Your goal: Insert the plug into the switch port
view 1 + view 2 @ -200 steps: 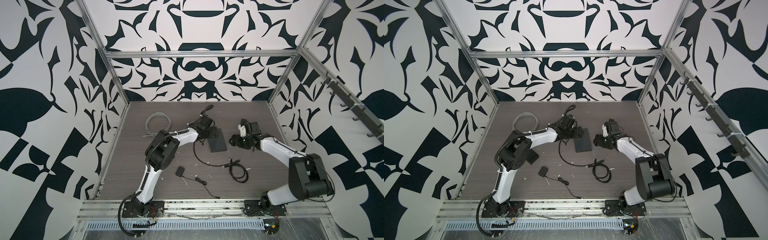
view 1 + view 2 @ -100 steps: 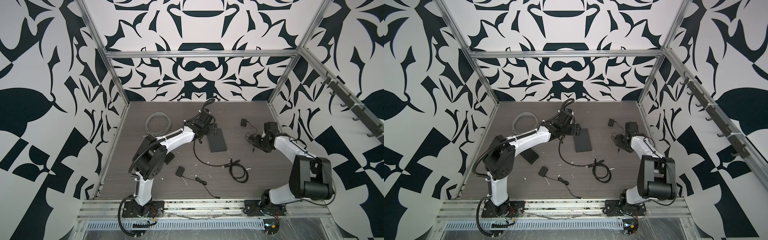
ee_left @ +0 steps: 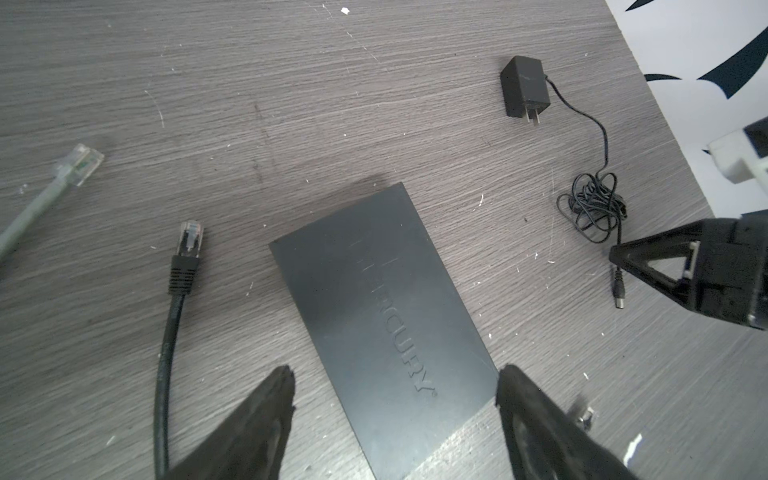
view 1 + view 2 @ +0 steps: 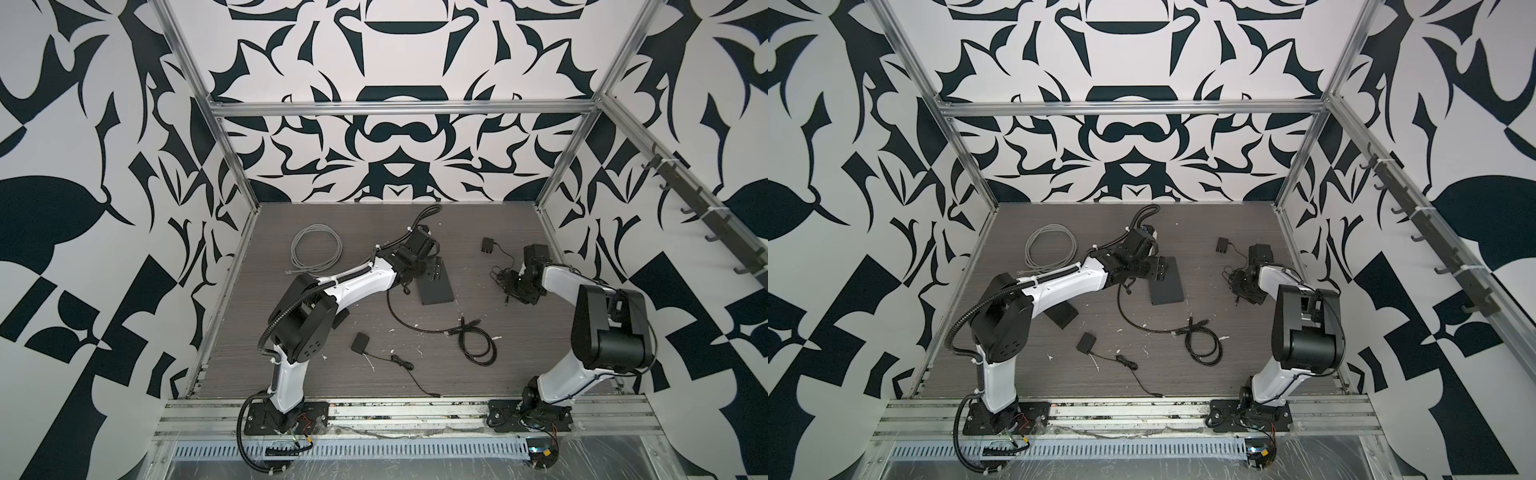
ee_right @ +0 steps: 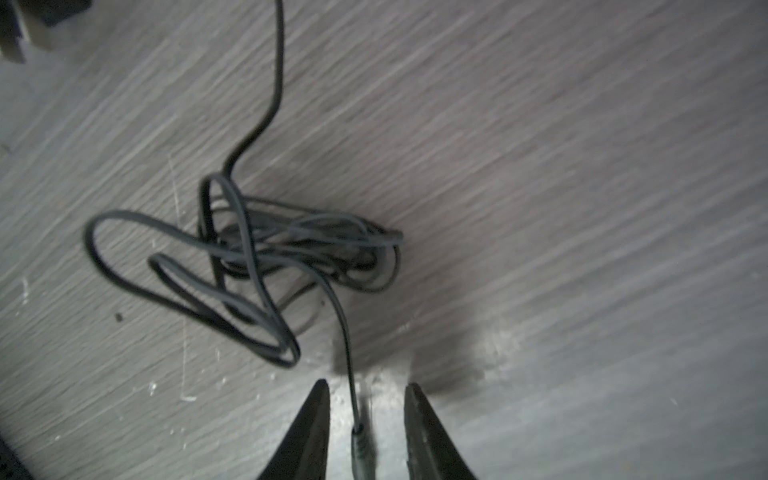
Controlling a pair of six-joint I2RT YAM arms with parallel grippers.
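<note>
The left gripper (image 3: 395, 374) hangs open over the switch (image 3: 374, 299), one finger at each side of its end. The right gripper (image 5: 366, 388) is low at the table (image 5: 582, 208), jaws apart around the plug (image 5: 360, 449), with small gaps, not grasping. The plug lies on the table, right of the switch, beside its tangled cord (image 5: 270, 257).

Both top views bright, evenly lit, with wide-angle stretch toward the 3 and 9 o'clock edges. Right wrist view motion-blurred, soft shadow beside cord bundle (image 5: 291, 249). Left wrist view sharp, with sheen on switch (image 3: 374, 311).
</note>
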